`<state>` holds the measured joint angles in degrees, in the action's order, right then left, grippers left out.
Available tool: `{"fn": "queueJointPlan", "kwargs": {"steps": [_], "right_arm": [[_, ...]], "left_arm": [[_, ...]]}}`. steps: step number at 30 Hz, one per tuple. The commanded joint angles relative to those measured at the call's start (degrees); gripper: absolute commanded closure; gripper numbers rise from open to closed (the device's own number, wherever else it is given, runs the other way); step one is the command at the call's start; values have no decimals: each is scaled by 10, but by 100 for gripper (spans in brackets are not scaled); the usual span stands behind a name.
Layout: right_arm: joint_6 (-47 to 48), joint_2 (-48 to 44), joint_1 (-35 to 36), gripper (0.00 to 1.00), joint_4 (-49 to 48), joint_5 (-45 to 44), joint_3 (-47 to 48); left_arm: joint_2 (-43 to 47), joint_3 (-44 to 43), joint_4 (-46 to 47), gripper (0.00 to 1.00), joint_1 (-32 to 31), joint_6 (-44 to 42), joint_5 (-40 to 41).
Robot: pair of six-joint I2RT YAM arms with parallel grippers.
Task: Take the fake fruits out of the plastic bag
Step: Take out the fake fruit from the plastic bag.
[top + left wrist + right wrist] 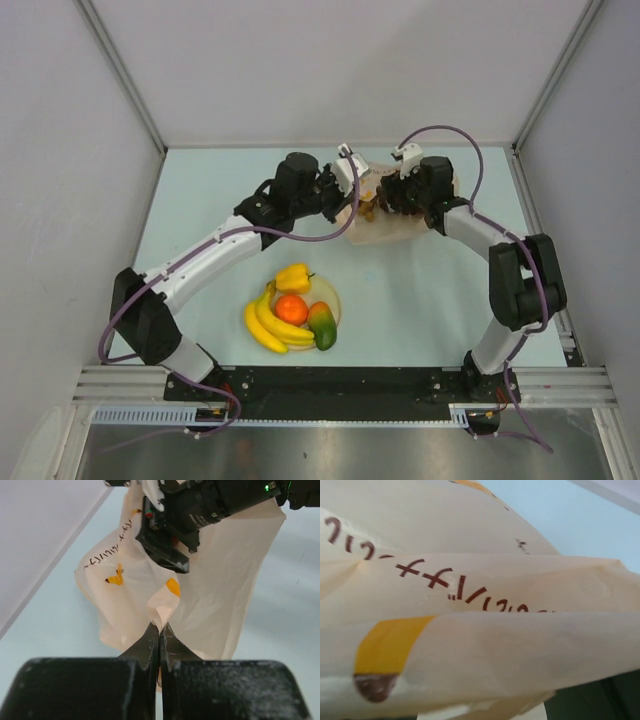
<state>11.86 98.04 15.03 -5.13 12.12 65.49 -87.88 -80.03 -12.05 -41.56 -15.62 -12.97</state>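
Pale grey walls (330,60) on three sides, plain panels meeting at metal corner strips. Table (420,300) matte, pale blue-green, unmarked, with a silver rail (340,383) across the near edge carrying both bases. Left arm (210,255) and right arm (500,250) both stretched to the far middle, wrists close together over the bag (385,232). Bag at the far centre of the table, thin, peach-beige, crinkled, with brown script and orange marks, partly lifted off the surface. Plate (328,292) near centre, well apart from the bag, holding banana (265,325), mango (322,326), pepper (293,277) and orange (291,309), all touching or just beside one another. Left gripper (159,628) pinched tight on a raised fold of the bag, jaws flush together. Right gripper (400,195) pressed against the bag's upper part; jaws apart, how wide not possible to tell, own view filled with bag film.
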Motion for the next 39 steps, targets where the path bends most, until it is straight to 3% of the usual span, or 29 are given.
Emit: {"fn": "queueJointPlan", "kwargs": {"steps": [1, 5, 17, 23, 25, 26, 29, 33, 36, 39], "right_arm": [[-38, 49, 29, 16, -97, -79, 30], [-104, 110, 29, 7, -77, -149, 108], [-154, 277, 13, 9, 26, -198, 283], [-162, 321, 14, 12, 15, -188, 340], [-165, 327, 13, 19, -1, -148, 342], [-164, 328, 13, 30, -9, -135, 348], [-168, 334, 12, 50, -8, -118, 359], [-159, 317, 11, 70, -5, -37, 350], [-154, 291, 11, 99, 1, 3, 330], [-159, 254, 11, 100, 0, 36, 296]], "left_arm": [[0, 5, 40, 100, -2, 1, -1], [-17, -10, 41, 100, -2, 11, -3], [-38, -27, 40, 100, -2, 15, -17], [-55, -45, 34, 100, -3, 16, -24], [-55, -45, 34, 100, -3, 16, -23], [-56, -45, 33, 100, -3, 16, -24], [-56, -45, 32, 100, -3, 16, -21], [-56, -46, 32, 100, -4, 16, -17], [-56, -48, 30, 100, -4, 10, -13], [-55, -49, 28, 100, -3, 8, -7]]}}
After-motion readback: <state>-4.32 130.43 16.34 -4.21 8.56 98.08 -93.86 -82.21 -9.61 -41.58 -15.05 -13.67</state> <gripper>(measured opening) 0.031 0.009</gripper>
